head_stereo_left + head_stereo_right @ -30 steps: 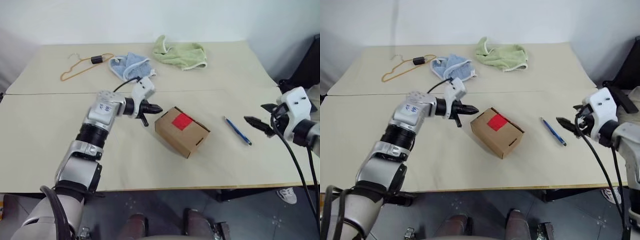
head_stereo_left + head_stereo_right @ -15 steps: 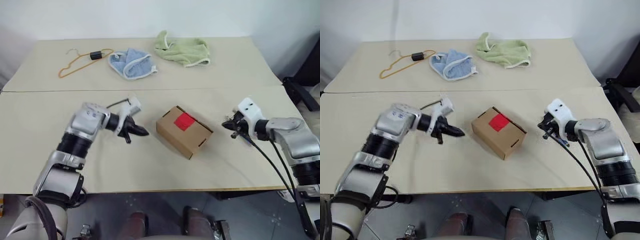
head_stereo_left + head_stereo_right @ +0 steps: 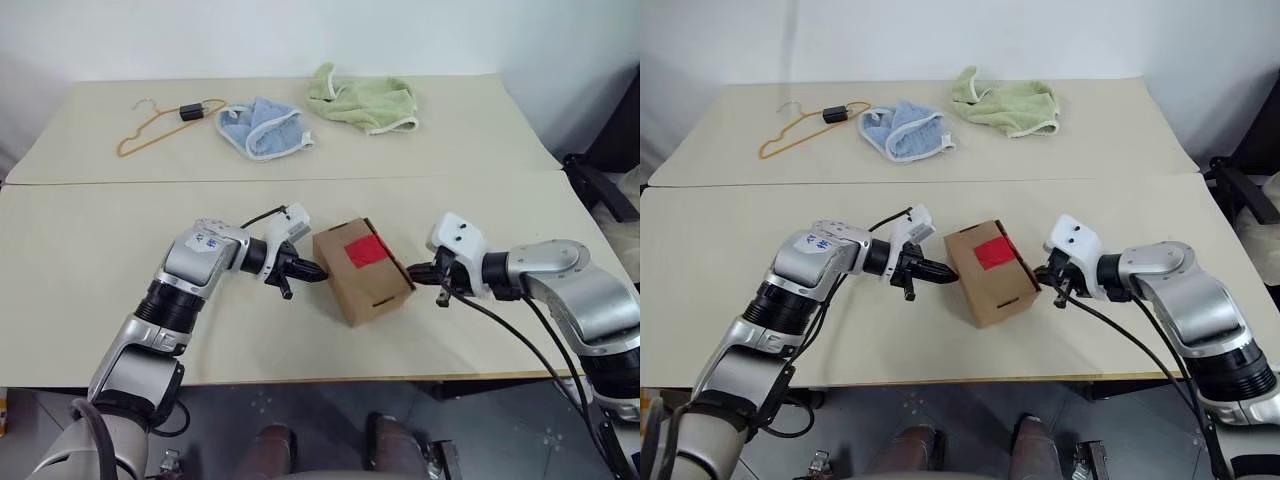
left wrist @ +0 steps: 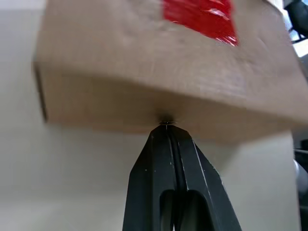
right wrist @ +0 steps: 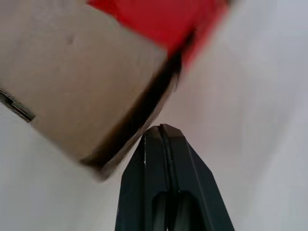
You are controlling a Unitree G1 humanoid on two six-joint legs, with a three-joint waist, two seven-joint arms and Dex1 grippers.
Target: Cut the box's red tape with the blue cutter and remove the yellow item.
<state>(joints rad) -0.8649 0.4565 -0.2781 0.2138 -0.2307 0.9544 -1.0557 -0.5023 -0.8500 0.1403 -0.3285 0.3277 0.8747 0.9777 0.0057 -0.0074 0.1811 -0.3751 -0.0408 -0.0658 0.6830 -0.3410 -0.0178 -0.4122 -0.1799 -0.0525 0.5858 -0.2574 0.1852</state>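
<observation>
The box [image 3: 362, 271] with red tape [image 3: 364, 250] sits between the closed left gripper [image 3: 318, 272] and closed right gripper [image 3: 412, 275], both touching its sides.

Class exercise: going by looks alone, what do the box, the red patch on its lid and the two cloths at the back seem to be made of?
Box: plain brown cardboard, matte, folded edges.
Red tape: likely plastic, glossy.
Blue cloth and green cloth: soft towel-like fabric, crumpled, pale hems.
</observation>
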